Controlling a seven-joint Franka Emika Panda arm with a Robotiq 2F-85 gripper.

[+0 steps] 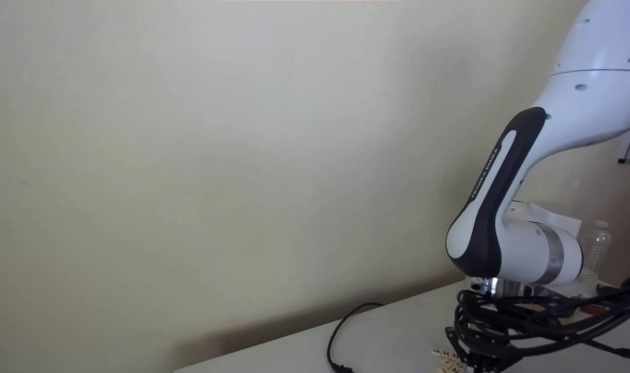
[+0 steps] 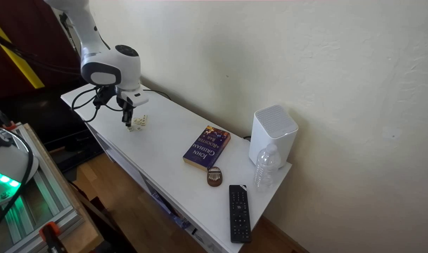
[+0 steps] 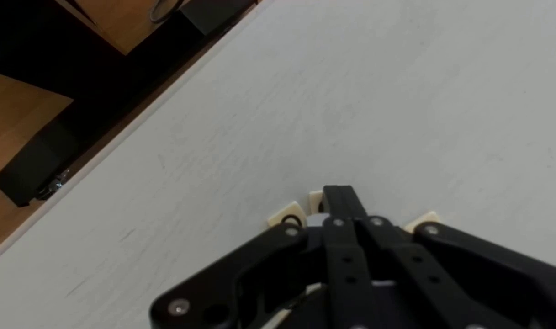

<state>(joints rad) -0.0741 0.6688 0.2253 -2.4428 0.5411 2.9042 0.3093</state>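
Observation:
My gripper (image 3: 338,188) points down over the white table with its two fingertips pressed together, and nothing shows between them. Small cream letter tiles lie around the tips. In the wrist view a tile with a round letter (image 3: 287,213) sits left of the fingers, and a second tile (image 3: 315,201) is partly covered by the tips; whether they touch it I cannot tell. Another tile (image 3: 423,220) peeks out on the right. In an exterior view the gripper (image 2: 127,124) stands beside the loose tile cluster (image 2: 140,120). Elsewhere the tiles (image 1: 453,364) are cut off by the frame's bottom.
On the table (image 2: 157,119) lie a John Grisham book (image 2: 206,147), a small brown kalimba (image 2: 214,176) and a black remote (image 2: 240,213). A clear bottle (image 2: 266,167) stands before a white box-shaped device (image 2: 274,131). A black cable (image 1: 336,331) runs near the wall; the table's edge (image 3: 122,137) drops to the floor.

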